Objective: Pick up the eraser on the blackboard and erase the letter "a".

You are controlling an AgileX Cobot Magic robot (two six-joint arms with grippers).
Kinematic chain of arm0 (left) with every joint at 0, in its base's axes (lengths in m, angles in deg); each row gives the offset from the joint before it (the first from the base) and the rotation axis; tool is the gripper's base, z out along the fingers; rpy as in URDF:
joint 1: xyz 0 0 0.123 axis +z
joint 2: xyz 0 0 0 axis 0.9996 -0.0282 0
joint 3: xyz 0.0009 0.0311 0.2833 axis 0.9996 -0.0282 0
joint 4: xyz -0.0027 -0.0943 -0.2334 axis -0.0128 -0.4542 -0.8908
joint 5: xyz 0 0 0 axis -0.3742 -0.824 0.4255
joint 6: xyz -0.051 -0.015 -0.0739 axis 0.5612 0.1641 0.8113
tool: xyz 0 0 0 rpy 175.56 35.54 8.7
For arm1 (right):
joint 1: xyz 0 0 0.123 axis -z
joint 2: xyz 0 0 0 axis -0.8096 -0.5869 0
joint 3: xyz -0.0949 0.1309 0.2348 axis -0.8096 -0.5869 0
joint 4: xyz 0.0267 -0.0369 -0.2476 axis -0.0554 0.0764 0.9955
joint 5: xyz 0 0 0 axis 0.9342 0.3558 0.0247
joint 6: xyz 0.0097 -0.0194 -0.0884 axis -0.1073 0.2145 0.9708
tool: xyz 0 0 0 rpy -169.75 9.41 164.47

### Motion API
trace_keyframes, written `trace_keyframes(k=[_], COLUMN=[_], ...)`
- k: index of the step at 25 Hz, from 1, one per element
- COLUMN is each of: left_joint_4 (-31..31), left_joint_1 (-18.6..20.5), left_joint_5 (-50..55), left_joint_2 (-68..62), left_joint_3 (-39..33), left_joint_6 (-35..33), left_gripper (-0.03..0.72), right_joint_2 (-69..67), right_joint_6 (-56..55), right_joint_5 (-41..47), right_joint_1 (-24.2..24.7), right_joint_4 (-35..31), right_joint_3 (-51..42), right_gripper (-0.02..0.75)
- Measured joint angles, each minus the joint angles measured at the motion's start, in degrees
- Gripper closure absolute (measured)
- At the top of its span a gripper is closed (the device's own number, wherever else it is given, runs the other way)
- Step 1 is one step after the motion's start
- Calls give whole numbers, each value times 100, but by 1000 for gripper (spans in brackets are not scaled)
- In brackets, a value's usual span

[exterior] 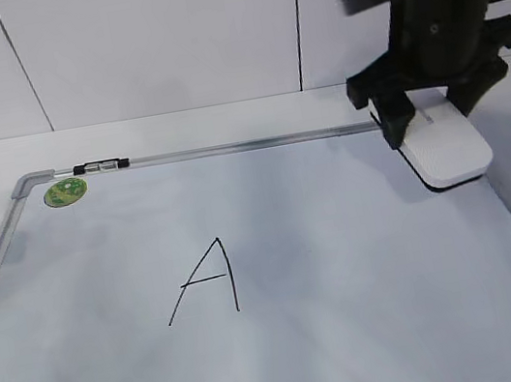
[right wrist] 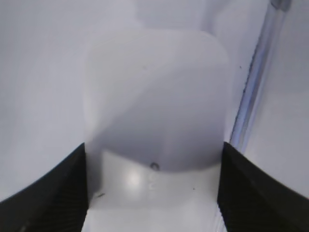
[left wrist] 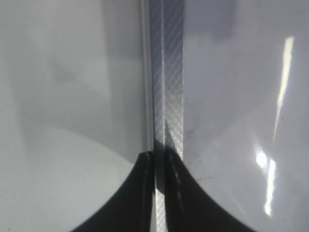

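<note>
Exterior only: capital "A" (exterior: 207,279) on blackboard (exterior: 346,264), no "a" visible.
Right gripper (right wrist: 153,193): vertical at far-right corner, clamps eraser (exterior: 445,148).
Left gripper (left wrist: 161,193): over frame (left wrist: 166,72), jaws together.

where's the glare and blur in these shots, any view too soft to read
Exterior view: sharp, even light, the capital A crisp on the blackboard. Left wrist view: bright glare streaks on the board at right, the frame fairly clear, the left gripper a dark blur. Right wrist view: softest; the eraser is hazy, half shadowed, between the right gripper fingers.
</note>
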Motion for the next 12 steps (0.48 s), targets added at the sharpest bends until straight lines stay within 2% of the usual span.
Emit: trace_keyframes(k=[4, 9, 12], left_joint_4=[0, 0, 0], left_joint_1=[0, 0, 0], left_joint_5=[0, 0, 0], left_joint_2=[0, 0, 0], left_joint_3=[0, 0, 0], left_joint_6=[0, 0, 0], left_gripper=[669, 669, 669], right_joint_2=[0, 125, 138], right_joint_6=[-269, -457, -493], right_joint_5=[-47, -518, -787], right_joint_1=[63, 112, 350], right_joint_4=[220, 254, 183], right_joint_3=[-630, -1409, -1731], right_gripper=[184, 184, 184])
